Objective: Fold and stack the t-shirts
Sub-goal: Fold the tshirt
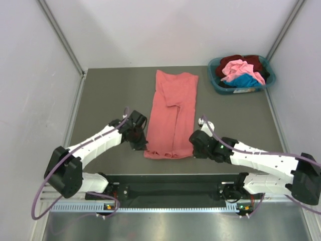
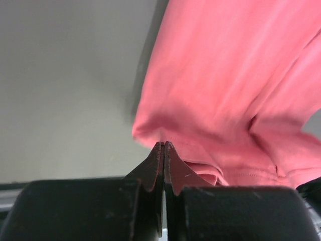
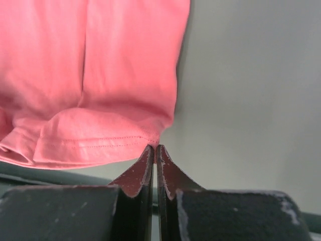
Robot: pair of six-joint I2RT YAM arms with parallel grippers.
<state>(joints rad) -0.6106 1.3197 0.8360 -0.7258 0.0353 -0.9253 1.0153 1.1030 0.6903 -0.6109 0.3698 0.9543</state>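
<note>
Salmon shirt (image 1: pixel 171 114) flat on table (image 1: pixel 110 95), lying lengthwise at centre, sides folded in, hem toward arms. Left pincer (image 2: pixel 164 145) fully closed, tips pinching left hem corner. Right pincer (image 3: pixel 153 148) fully closed, tips pinching right hem corner. Both pincers low at table. Pink shirt (image 1: pixel 239 68), maroon shirt (image 1: pixel 253 61) and blue shirt (image 1: pixel 246 80) heaped in basket (image 1: pixel 215 83) at far right corner, well apart from pincers.
</note>
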